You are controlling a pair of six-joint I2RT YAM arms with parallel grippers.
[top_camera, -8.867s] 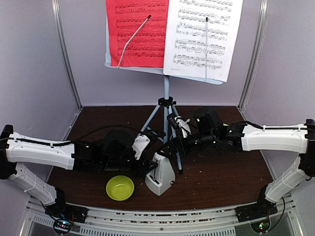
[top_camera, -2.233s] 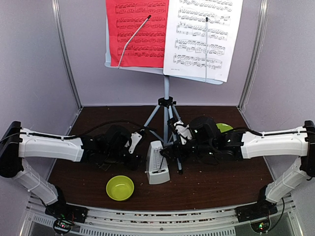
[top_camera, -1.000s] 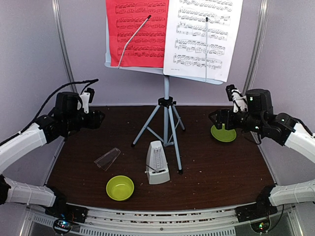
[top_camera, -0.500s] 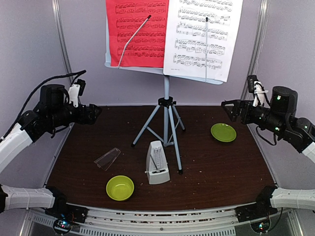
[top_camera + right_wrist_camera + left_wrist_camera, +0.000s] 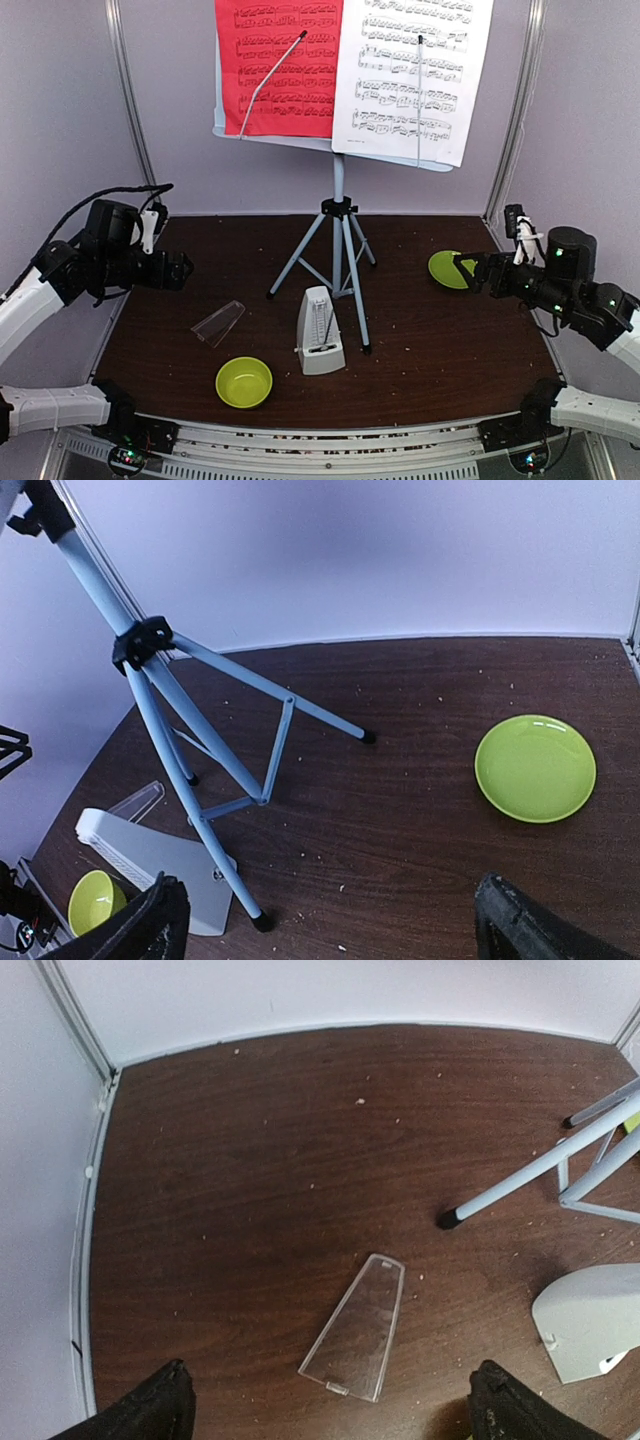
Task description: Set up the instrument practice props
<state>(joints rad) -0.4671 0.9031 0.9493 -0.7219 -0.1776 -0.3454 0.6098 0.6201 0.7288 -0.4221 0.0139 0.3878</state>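
Beside tubular tripod legs stands a pyramid metronome (pale).

centre: pale perforated music stand with tripod legs stands on dark brown wooden table | on its desk: red sheet of printed music left, white sheet of printed music right | before the legs: small pale-grey pyramid metronome | left of it: clear flat plastic cover lies apart | front left: lime-green bowl | far right: flat green plate
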